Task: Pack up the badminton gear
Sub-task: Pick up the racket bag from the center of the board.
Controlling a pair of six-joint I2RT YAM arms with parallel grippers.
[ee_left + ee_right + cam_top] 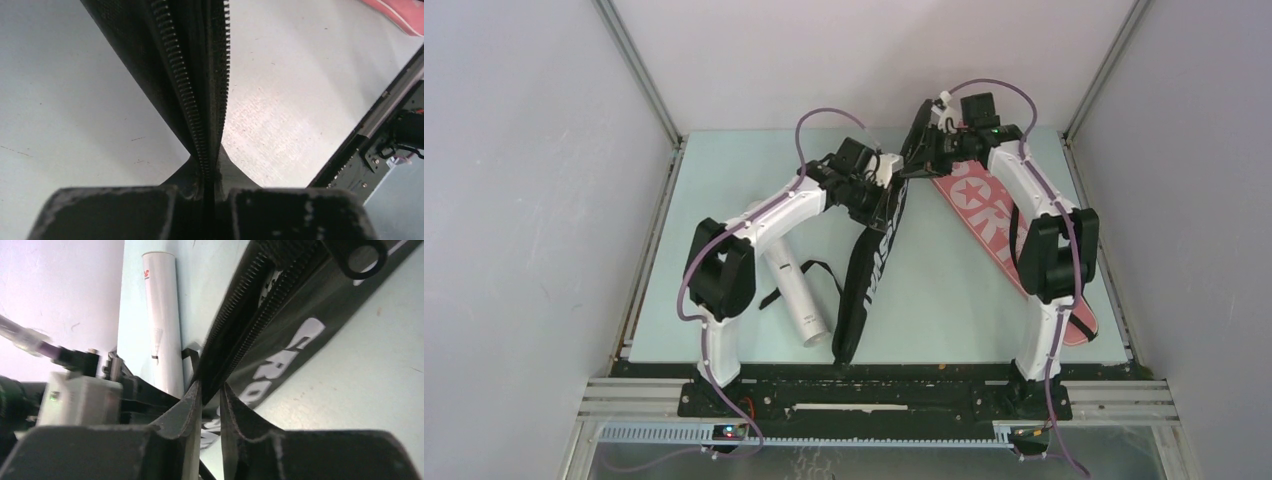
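The black "CROSSWAY" racket cover (872,270) stands on its long edge in the middle of the table (954,300), running from the near edge up and away between the two arms, and everything else is placed from it. The left gripper (210,190) is clenched on the cover's upper edge about two thirds of the way along. In the left wrist view its two fingers (125,212) are pressed together with the zip's toothed tape pinched between them. The right gripper (921,158) sits at the cover's far, raised end, just beyond the left one. In the right wrist view its fingertips (192,407) stand a narrow slit apart, with the zip edge running down into that slit. Whether they are actually pinching the fabric or have let it go cannot be told. The long white tube (796,290) lies flat on the table to the left of the cover, near it but apart, and a black strap (826,270) loops between the two. The pink "SPORT" racket cover (984,212) lies flat to the right of the black cover, partly hidden under the right arm.
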